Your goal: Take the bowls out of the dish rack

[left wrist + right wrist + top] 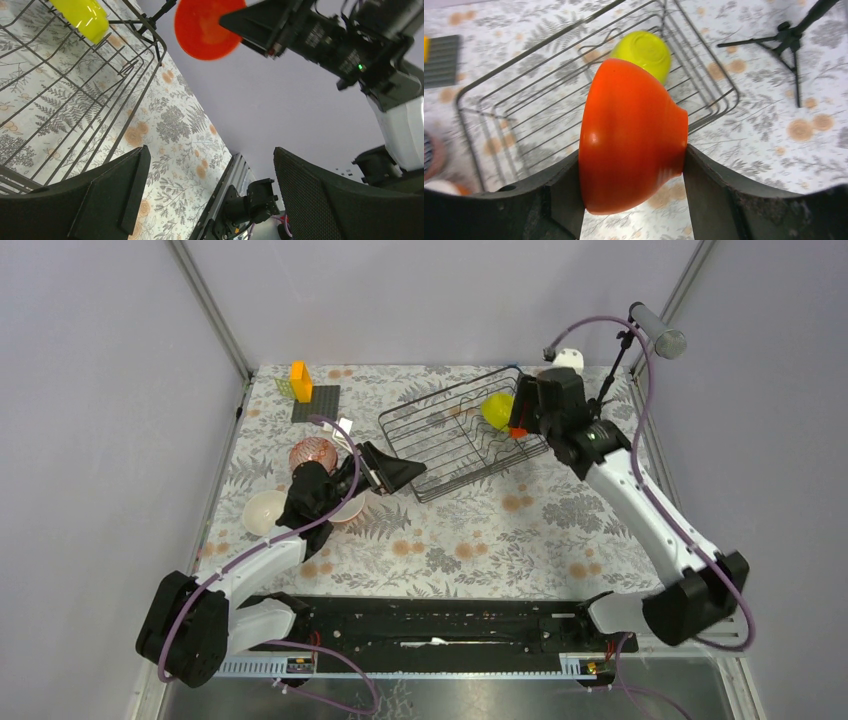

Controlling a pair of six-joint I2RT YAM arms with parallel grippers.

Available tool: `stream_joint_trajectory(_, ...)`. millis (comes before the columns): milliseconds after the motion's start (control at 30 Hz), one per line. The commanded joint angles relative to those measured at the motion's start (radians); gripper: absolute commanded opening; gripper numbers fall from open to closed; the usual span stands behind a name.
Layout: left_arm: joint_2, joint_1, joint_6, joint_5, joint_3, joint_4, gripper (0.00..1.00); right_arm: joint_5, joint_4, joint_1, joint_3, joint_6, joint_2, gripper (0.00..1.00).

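Right claw (pixel 631 165) is seen clamped on an orange bowl (pixel 629 135), which is held on its side, raised clear at the right end of the dish rack (pixel 455 435). Left claw (pixel 405 472) is held spread wide and empty just beside the rack's left side. One yellow-green bowl (pixel 497 410) is left in the rack. A pink-red patterned bowl (pixel 313 453) and a beige bowl (pixel 264 512) are set on the table (pixel 480 530), left of the rack.

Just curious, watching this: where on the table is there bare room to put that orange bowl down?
The orange bowl has most room on the bare tablecloth between the dish rack and the arm bases. The left is crowded: a pink patterned bowl, a pale bowl and the left arm fill it.
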Motion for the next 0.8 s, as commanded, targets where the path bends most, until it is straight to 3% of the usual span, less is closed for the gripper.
stream_joint_trajectory(0, -0.024, -0.005, 0.043, -0.015, 0.029, -0.003, 0.99, -0.189, 0.161, -0.005, -0.182, 0.101, -0.148, 0.65)
stream_joint_trajectory(433, -0.005, -0.005, 0.037, -0.042, 0.020, -0.028, 0.99, -0.229, 0.169, -0.058, -0.698, 0.366, -0.534, 0.59)
stream_joint_trajectory(567, 0.006, -0.004, 0.033, -0.040, 0.021, -0.028, 0.99, -0.351, 0.258, -0.095, -0.816, 0.429, -0.539, 0.58)
stream_joint_trajectory(767, -0.001, -0.005, 0.028, -0.043, 0.017, -0.030, 0.99, -0.579, 0.432, -0.151, -0.872, 0.460, -0.419, 0.58)
